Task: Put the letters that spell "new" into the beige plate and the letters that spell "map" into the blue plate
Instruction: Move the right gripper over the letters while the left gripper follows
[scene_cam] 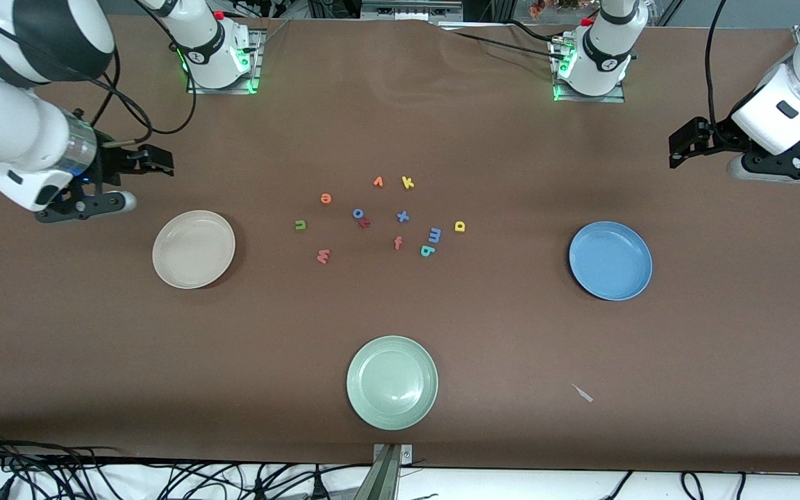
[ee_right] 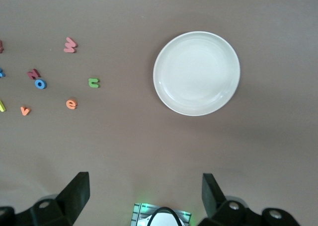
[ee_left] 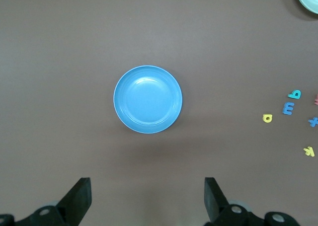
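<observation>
Loose foam letters lie mid-table: green n [scene_cam: 300,224], orange e [scene_cam: 326,198], pinkish-red w [scene_cam: 323,256], blue m [scene_cam: 434,235], teal p [scene_cam: 426,251], yellow a [scene_cam: 460,226]. The beige plate [scene_cam: 194,248] sits bare toward the right arm's end, the blue plate [scene_cam: 610,260] bare toward the left arm's end. My right gripper [scene_cam: 153,160] hangs open over the table by the beige plate [ee_right: 197,73]. My left gripper [scene_cam: 681,146] hangs open over the table by the blue plate [ee_left: 148,99]. Neither holds anything.
Among the letters lie an orange v [scene_cam: 378,182], yellow k [scene_cam: 407,182], blue o [scene_cam: 358,213], blue x [scene_cam: 403,217] and pinkish f [scene_cam: 398,242]. A pale green plate [scene_cam: 392,382] sits nearest the front camera. A small white scrap [scene_cam: 582,394] lies near it.
</observation>
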You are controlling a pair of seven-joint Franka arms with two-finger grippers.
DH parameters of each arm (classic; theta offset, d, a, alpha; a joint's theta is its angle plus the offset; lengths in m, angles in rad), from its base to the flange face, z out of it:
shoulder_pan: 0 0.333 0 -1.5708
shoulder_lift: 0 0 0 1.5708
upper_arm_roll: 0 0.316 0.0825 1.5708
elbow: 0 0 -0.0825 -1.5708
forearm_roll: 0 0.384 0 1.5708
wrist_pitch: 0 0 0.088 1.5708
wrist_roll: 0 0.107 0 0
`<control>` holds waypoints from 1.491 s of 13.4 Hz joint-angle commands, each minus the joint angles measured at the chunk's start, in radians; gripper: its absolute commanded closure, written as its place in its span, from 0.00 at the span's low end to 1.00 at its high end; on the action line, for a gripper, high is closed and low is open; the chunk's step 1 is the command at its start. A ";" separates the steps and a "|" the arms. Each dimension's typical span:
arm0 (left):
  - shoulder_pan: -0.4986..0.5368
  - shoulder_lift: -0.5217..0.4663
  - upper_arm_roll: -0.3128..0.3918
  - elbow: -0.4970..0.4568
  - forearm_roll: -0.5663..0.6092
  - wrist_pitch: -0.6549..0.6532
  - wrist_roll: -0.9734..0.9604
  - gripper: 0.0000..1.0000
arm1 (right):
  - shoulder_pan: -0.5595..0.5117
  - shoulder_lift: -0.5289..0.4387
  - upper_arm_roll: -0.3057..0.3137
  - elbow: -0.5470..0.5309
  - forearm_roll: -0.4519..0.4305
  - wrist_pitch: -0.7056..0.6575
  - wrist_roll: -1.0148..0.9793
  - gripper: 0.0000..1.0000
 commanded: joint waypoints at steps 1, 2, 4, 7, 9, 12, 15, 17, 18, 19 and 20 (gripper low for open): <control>-0.004 0.009 -0.004 0.028 0.033 -0.024 0.012 0.00 | 0.042 0.005 -0.005 -0.045 0.014 0.062 0.039 0.00; -0.003 0.008 -0.002 0.028 0.033 -0.026 0.012 0.00 | 0.056 0.005 -0.005 -0.062 0.014 0.083 0.056 0.00; -0.003 0.006 -0.004 0.029 0.033 -0.066 0.009 0.00 | 0.084 0.005 -0.005 -0.117 0.014 0.172 0.061 0.00; -0.001 0.006 -0.002 0.029 0.033 -0.070 0.009 0.00 | 0.133 0.005 -0.004 -0.234 0.011 0.338 0.119 0.00; -0.001 0.008 -0.001 0.040 0.033 -0.070 0.007 0.00 | 0.165 0.005 -0.004 -0.311 0.008 0.439 0.148 0.00; -0.003 0.011 -0.001 0.042 0.033 -0.070 0.000 0.00 | 0.190 0.005 -0.004 -0.429 0.008 0.604 0.150 0.00; -0.006 0.011 -0.002 0.043 0.033 -0.070 0.000 0.00 | 0.231 0.013 -0.004 -0.524 0.006 0.747 0.196 0.00; -0.007 0.015 -0.015 0.046 0.031 -0.067 0.000 0.00 | 0.256 0.034 -0.004 -0.581 0.006 0.851 0.240 0.00; -0.010 0.018 -0.030 0.046 0.034 -0.066 0.003 0.00 | 0.268 0.050 -0.004 -0.598 0.006 0.888 0.252 0.00; -0.007 0.030 -0.038 0.046 0.031 -0.066 0.001 0.00 | 0.282 0.067 -0.004 -0.608 0.006 0.925 0.274 0.00; -0.007 0.037 -0.045 0.046 0.028 -0.067 0.000 0.00 | 0.297 0.086 -0.004 -0.616 0.006 0.956 0.289 0.00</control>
